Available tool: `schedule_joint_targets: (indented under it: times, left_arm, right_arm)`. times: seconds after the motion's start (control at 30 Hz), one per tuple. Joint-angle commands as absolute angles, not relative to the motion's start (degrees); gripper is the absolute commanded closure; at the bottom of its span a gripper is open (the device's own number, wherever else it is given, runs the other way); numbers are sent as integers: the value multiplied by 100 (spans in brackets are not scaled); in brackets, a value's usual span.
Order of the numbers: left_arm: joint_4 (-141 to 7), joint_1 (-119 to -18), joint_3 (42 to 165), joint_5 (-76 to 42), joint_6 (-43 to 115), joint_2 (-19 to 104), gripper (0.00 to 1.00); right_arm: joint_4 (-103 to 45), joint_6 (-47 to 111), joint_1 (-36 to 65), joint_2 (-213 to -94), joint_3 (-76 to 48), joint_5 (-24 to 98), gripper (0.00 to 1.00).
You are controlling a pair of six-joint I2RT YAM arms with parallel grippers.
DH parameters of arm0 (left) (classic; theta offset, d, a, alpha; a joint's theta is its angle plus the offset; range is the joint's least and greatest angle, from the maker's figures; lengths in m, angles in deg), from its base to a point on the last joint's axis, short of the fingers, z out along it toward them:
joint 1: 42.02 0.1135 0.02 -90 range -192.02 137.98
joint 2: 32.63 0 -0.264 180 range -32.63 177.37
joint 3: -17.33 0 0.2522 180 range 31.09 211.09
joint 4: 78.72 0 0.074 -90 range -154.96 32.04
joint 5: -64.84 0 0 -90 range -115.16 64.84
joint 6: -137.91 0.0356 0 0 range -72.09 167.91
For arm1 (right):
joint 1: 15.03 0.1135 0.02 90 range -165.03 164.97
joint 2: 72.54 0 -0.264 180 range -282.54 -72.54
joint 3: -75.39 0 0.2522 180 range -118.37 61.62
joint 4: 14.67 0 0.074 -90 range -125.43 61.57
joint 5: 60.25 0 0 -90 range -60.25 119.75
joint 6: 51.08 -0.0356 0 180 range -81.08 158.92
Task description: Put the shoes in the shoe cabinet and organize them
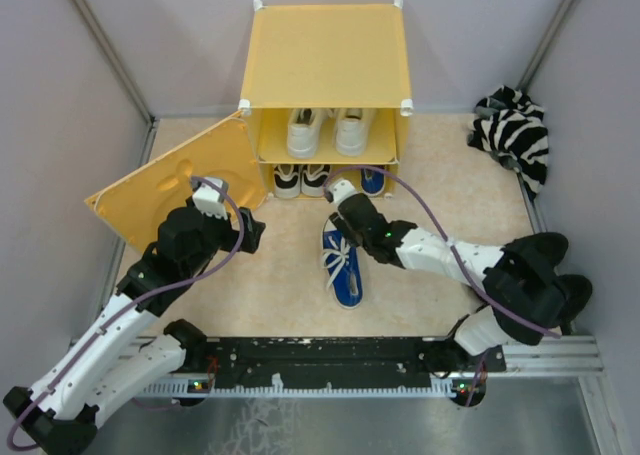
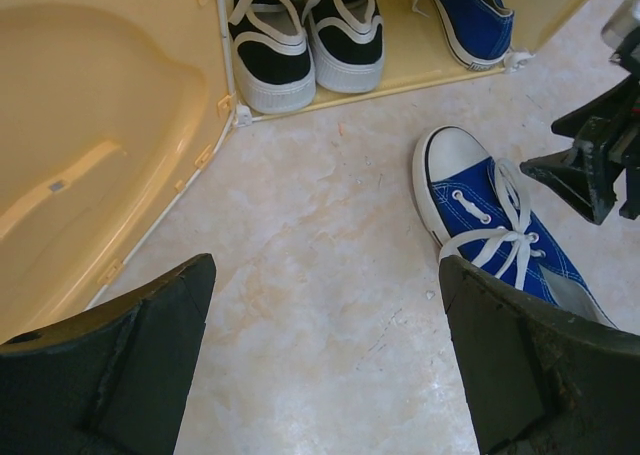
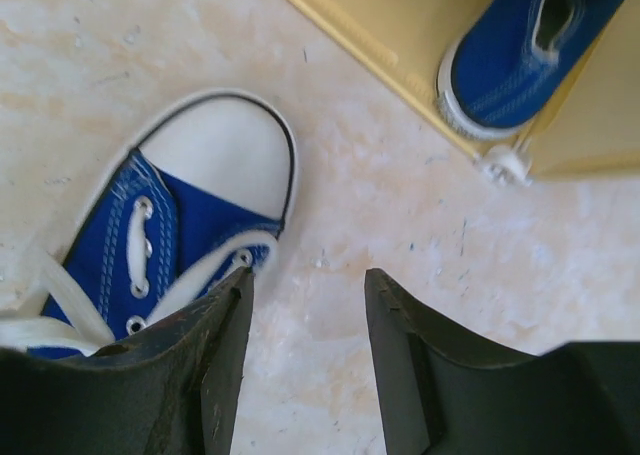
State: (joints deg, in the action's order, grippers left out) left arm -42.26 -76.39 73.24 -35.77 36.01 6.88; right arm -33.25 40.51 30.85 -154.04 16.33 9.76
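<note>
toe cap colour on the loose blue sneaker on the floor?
White toe cap on the blue sneaker, clearest in the right wrist view.

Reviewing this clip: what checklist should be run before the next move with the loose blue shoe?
1. Cabinet door open: ok.
2. Loose blue shoe upright, sole down: ok.
3. Right pincer empty, jaws apart: ok.
4. Right pincer centred over that shoe: not ok, its gap lies beside the toe.
5. Left pincer open, clear of it: ok.
6. Room beside stowed blue shoe: cannot tell.
</note>
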Motion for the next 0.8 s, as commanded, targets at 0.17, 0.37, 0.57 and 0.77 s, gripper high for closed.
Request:
schedule_joint_targets:
  times: [0.17, 0.37, 0.57, 0.77]
  left_arm:
    - [-4382, -7648, 7290, -3580, 3669, 509, 1]
    - [-4295, -7647, 7279, -3667, 3686, 438, 1]
    - [-4237, -7648, 7273, -3702, 3676, 543, 1]
    - [-4246, -7648, 7276, -3763, 3666, 662, 1]
  right_arm:
    - [-4962, 6003, 3884, -17231, -148, -1872, 48]
    - [-4206, 6757, 3472, -17579, -64, -2339, 53]
    - [-3215, 7355, 3209, -17728, 54, -2398, 80]
    - [-2677, 7683, 3036, -17909, 102, -2152, 100]
